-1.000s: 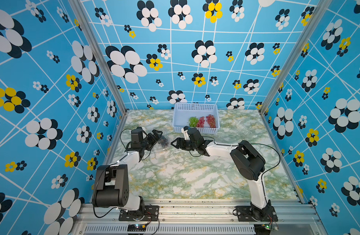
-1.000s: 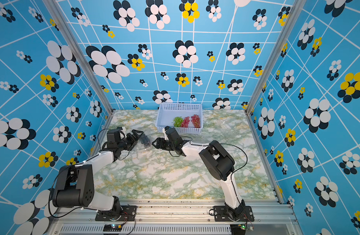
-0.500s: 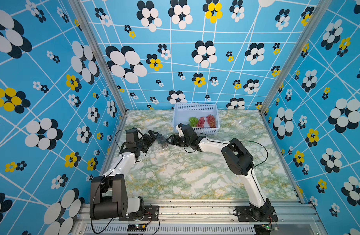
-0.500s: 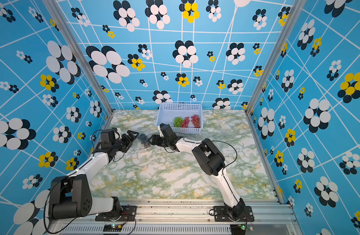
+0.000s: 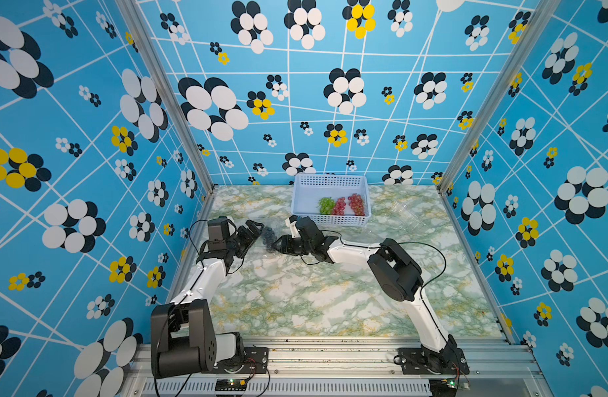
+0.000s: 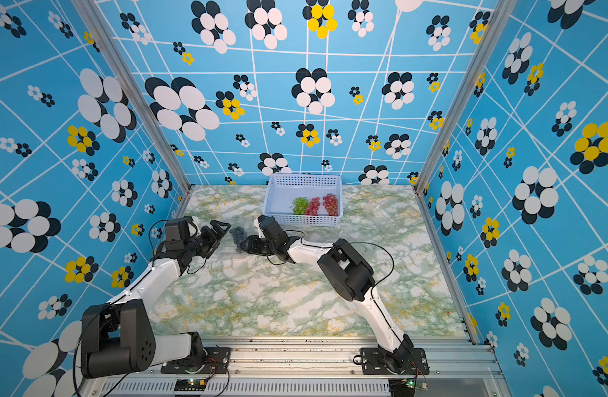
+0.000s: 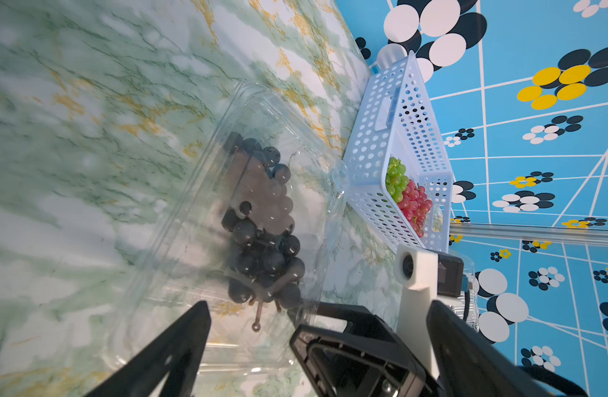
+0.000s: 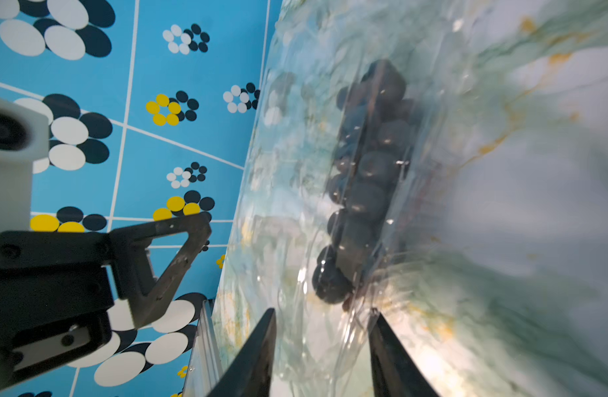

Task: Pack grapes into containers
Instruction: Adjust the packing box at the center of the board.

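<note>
A dark purple-black bunch of grapes [image 5: 268,236] [image 6: 238,237] lies inside a clear clamshell container [image 7: 178,223] [image 8: 295,206] on the marble table, left of centre. My right gripper [image 5: 278,244] [image 8: 323,312] comes at the container from the right. Its jaws are narrowed onto the near end, plastic filling the gap between them. My left gripper [image 5: 256,228] [image 7: 318,304] stands wide open at the container's left side, holding nothing. A green bunch [image 5: 325,204] and two red bunches [image 5: 339,206] [image 5: 356,203] lie in the light-blue basket [image 5: 330,180].
The basket stands against the back wall, just behind my right wrist. More clear containers [image 5: 407,213] [image 6: 381,211] lie faintly visible at the back right. The left wall's metal rail runs close behind my left arm.
My right arm has reached left to the container with the dark grapes, and its jaws have narrowed around the container's end. My left gripper has stayed wide open beside it.
</note>
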